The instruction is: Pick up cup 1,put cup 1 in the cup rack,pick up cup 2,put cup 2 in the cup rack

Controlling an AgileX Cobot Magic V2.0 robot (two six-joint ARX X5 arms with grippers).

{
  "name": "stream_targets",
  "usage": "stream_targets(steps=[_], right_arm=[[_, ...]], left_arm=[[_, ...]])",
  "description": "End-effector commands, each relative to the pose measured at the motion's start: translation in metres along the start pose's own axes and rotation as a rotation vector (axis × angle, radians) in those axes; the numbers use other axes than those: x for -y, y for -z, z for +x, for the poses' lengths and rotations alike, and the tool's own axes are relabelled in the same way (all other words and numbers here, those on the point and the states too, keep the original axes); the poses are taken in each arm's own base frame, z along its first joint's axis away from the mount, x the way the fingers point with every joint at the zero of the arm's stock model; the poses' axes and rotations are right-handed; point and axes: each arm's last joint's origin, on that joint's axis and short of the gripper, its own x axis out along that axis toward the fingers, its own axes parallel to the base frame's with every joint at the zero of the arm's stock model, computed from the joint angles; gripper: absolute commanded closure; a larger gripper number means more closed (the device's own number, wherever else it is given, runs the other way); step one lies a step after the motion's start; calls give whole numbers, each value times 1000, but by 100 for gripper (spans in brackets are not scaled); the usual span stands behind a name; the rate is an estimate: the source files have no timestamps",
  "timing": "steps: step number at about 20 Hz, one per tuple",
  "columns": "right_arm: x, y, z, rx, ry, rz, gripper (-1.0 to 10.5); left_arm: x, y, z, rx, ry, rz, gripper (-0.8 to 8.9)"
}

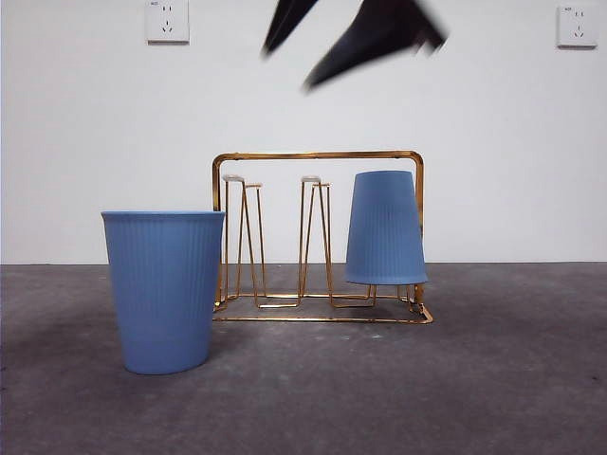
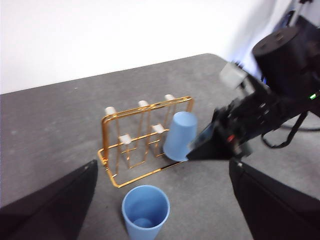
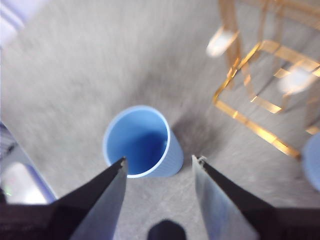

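The right gripper [image 3: 159, 172] is seen with its two jaws spread apart and nothing between them; in the front view it appears blurred at the upper middle of the frame [image 1: 302, 68], high above the table. In the right wrist view the upright cup [image 3: 141, 141] is framed just beyond the jaw tips, its open mouth turned toward the camera, so it is judged that the gripper is being lined up over this cup for the second pick. In the left wrist view the same gripper [image 2: 192, 154] is found at the middle right, dark and large, near the rack.

The left gripper [image 2: 162, 200] is also held wide open and empty, with its jaws at the two lower corners of its own view; it is judged to be waiting.

The upright cup [image 1: 163, 289] stands at the lower left of the front view, just beside the cup rack [image 1: 318, 156], whether touching cannot be told. The other cup [image 1: 384, 227] is already placed upside down over the prongs at the right end of the rack, probably so that it is kept steady. The prongs in the middle and at the left are bare, so half of the task is judged to be done
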Motion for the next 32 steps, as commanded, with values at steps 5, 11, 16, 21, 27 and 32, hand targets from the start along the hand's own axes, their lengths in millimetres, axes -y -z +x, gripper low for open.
stream_targets(steps=[5, 11, 16, 21, 27, 32], right_arm=[[-6, 13, 68, -95, 1, 10, 715], [-3, 15, 91, -83, 102, 2, 603], [2, 19, 109, -93, 105, 23, 603], [8, 29, 127, -142, 116, 49, 604], [8, 30, 130, -152, 84, 48, 936], [6, 28, 127, -147, 68, 47, 959]], left_arm=[[-2, 2, -3, -9, -15, 17, 376], [-2, 2, -2, -13, -13, 19, 376], [-2, 3, -1, -20, -14, 21, 376], [-2, 4, -1, -34, -11, 20, 376], [-2, 4, -1, -34, -10, 11, 376], [0, 3, -1, -29, 21, -17, 375]])
